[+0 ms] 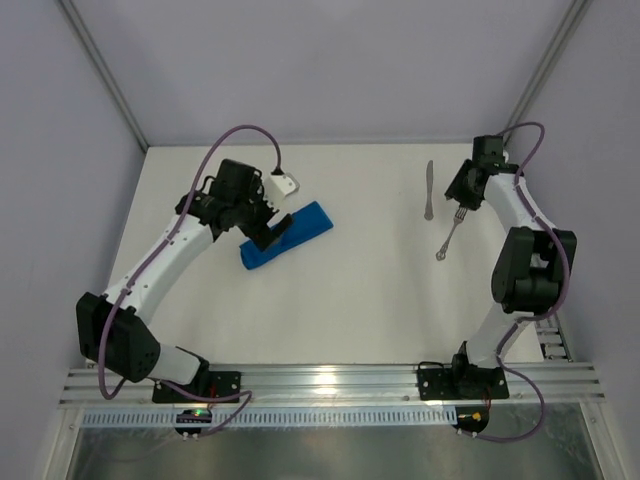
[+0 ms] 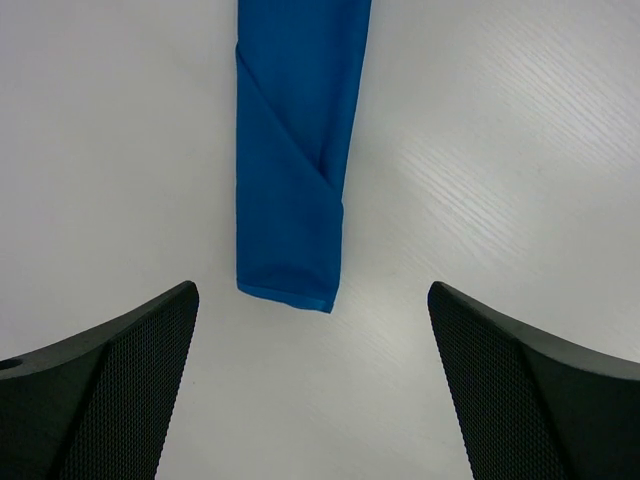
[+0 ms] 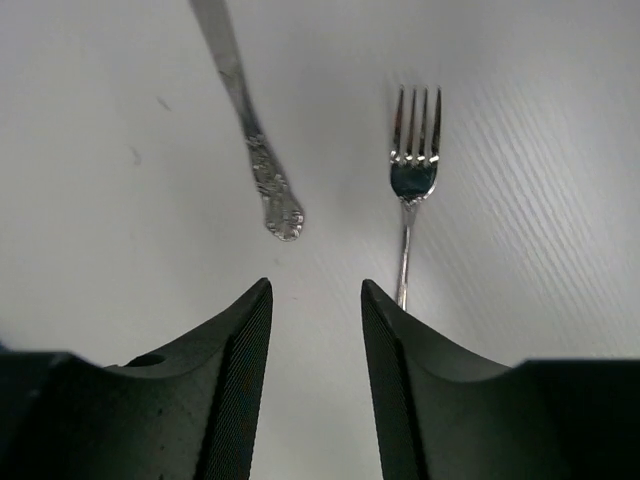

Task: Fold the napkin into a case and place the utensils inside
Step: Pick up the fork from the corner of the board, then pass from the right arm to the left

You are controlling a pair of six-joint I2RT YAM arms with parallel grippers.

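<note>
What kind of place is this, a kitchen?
Probably a robotics test cell, not a kitchen: two arms bolted to a metal rail, a white table walled by plain panels, and only a folded napkin, knife and fork laid out.

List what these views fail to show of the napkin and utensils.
Napkin: left wrist view, far end cut off by the top edge; top view, left gripper covers part.
Knife: right wrist view, blade cut off by the top edge.
Fork: right wrist view, lower handle behind a finger.
</note>
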